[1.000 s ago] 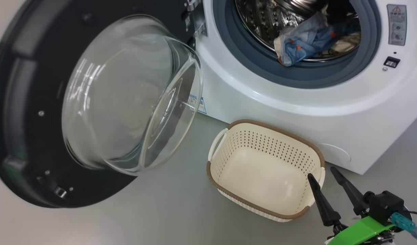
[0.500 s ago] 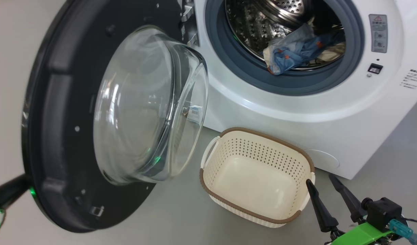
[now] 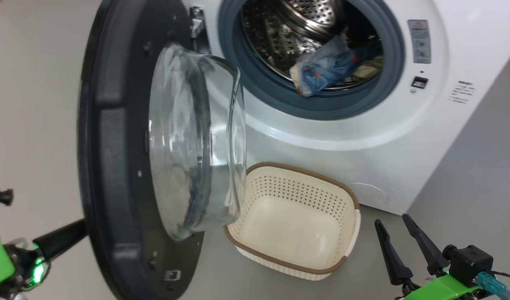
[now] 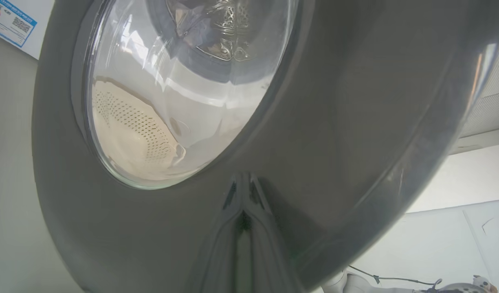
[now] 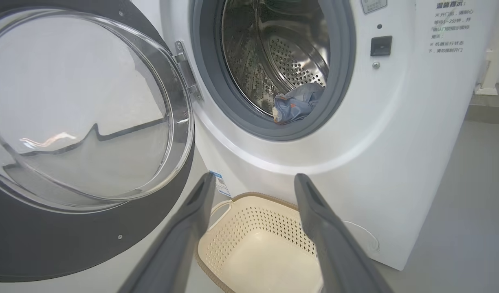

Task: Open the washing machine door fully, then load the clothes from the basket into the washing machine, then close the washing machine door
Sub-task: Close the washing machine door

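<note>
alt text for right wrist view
The white front-loading washing machine stands open, light blue printed clothes in its steel drum. Its black-rimmed round glass door hangs at left; the empty cream perforated basket sits below, between the right hand's open dark fingers.

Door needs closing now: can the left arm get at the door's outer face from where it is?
Probably yes: the left tool, shut, looks pressed tip-first against the glossy outer rim of the washing machine door, with nothing between them.
</note>
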{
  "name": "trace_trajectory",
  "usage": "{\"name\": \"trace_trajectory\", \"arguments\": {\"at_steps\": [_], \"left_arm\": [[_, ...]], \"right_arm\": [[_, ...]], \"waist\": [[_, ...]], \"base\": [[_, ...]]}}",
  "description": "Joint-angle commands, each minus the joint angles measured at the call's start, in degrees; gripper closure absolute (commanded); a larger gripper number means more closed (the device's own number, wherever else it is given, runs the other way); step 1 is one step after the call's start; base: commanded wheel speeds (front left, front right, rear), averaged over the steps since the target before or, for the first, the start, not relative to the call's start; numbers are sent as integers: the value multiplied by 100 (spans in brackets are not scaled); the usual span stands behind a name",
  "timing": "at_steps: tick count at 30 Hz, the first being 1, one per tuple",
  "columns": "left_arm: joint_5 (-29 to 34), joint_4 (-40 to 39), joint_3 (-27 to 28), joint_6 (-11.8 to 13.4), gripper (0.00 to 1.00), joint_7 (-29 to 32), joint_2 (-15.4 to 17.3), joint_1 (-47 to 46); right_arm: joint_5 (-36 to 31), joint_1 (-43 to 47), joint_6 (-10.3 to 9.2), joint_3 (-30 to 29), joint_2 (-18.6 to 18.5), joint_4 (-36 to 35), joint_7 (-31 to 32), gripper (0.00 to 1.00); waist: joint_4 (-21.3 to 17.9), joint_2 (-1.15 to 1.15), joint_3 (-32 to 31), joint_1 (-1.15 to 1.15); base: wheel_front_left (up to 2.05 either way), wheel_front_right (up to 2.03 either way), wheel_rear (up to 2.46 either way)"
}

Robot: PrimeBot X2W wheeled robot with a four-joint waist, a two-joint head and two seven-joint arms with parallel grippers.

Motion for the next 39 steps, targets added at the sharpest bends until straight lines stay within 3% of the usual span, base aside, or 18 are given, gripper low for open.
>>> {"name": "trace_trajectory", "arguments": {"at_steps": [1,19,39], "left_arm": [[-21,-349,172,-30,100,106,86,-113],[236,-982,-157,-30,100,54,-677,-154],[422,-728,91,-30,100,-412,-841,-763]], "right_arm": [[-18,9,32,54,-31,-149,-47,0],[-68,-16,32,-149,127,-223,-47,0],[-110,-172,32,-268,324,-294,-47,0]], "waist": [[-211,0,1,0],[-1278,0,106,0],[-2720,0,440,0]], "base": [[0,0,0],[0,0,0],[0,0,0]]}}
